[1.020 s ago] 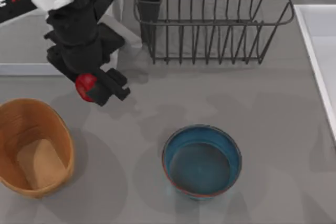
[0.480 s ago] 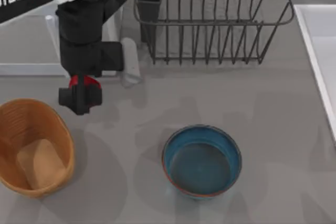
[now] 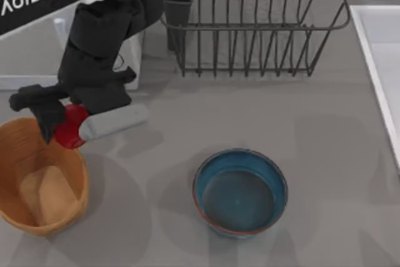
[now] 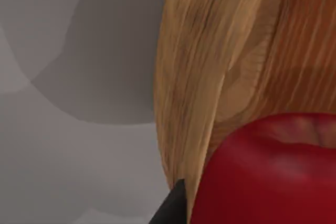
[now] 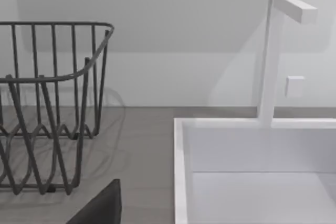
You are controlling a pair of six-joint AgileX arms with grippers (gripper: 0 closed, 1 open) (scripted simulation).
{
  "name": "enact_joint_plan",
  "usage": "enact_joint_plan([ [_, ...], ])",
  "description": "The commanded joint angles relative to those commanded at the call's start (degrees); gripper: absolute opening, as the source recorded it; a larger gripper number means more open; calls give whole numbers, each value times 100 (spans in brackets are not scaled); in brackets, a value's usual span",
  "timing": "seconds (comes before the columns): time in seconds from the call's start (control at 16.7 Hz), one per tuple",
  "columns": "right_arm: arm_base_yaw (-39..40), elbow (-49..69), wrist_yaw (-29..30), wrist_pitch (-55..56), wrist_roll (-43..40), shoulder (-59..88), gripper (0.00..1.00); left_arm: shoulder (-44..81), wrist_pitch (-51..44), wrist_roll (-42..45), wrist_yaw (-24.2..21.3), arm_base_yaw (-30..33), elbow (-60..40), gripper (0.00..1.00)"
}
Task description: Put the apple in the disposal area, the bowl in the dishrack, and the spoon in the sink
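None of the three placements is reading as complete: the left gripper [image 3: 62,130] is holding the apple [image 3: 69,126] between its jaws just over the far rim of the disposal area [image 3: 12,130], with the fruit not yet released into it. The bowl [image 3: 240,192] is sitting upright on the counter [image 3: 325,154], well apart from the disposal area and short of the dishrack [image 3: 250,26], so that step is outstanding. The sink [image 5: 252,150] is showing bare where visible, and the right arm's jaws cannot be judged.
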State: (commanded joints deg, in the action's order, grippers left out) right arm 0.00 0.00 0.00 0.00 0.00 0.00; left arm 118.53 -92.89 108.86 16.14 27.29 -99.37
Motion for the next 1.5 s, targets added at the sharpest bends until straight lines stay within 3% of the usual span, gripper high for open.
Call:
enact_joint_plan([
  [0.3, 0, 0, 0, 0, 0, 0, 100, -53, -625, 2515, 412, 57, -138, 0],
  [0.54, 0, 0, 0, 0, 0, 0, 100, -151, -859, 3544, 612, 97, -189, 0],
  [1.02, 0, 0, 0, 0, 0, 0, 100, -29, -719, 3714, 637, 79, -305, 0],
  [1.5, 0, 0, 0, 0, 0, 0, 100, -495, 593, 3976, 786, -230, 1504, 0],
])
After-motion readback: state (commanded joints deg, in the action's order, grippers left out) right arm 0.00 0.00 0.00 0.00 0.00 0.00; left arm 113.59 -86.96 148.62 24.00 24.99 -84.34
